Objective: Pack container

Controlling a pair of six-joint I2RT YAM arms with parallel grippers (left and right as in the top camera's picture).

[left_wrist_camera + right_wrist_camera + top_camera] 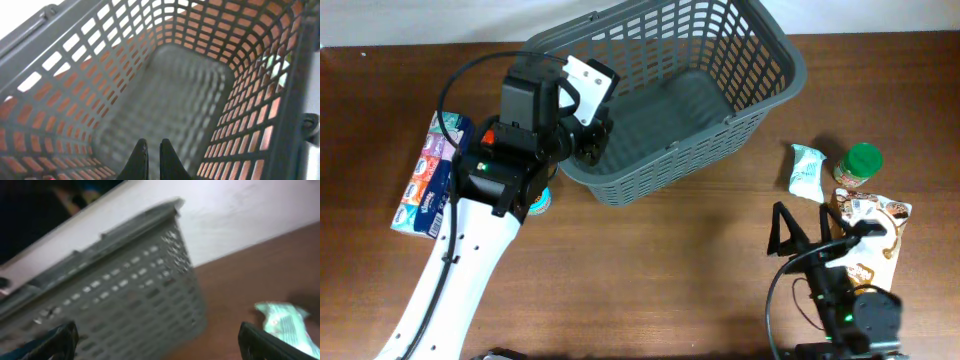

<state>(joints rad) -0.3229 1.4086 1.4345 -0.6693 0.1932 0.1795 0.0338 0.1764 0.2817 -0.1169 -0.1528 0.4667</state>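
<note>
The container, a large dark grey slotted basket point(775, 50), stands at the back middle of the table; nothing shows inside it. My left gripper point(592, 140) reaches over its near left rim. In the left wrist view the basket's wall point(65, 80) and solid bottom fill the frame, and the left gripper point(153, 152) is shut with nothing between its fingers. My right gripper point(810, 235) is open wide and empty at the front right, facing the basket point(125, 295) from a distance; its fingertips sit at the lower corners of the right wrist view point(157, 340).
A stack of tissue packs point(428, 178) lies at the far left, beside the left arm. A small blue-topped item point(543, 201) peeks out under that arm. At the right lie a mint-green packet point(807, 168) point(287, 322), a green-lidded jar point(861, 165) and a printed snack bag point(873, 222).
</note>
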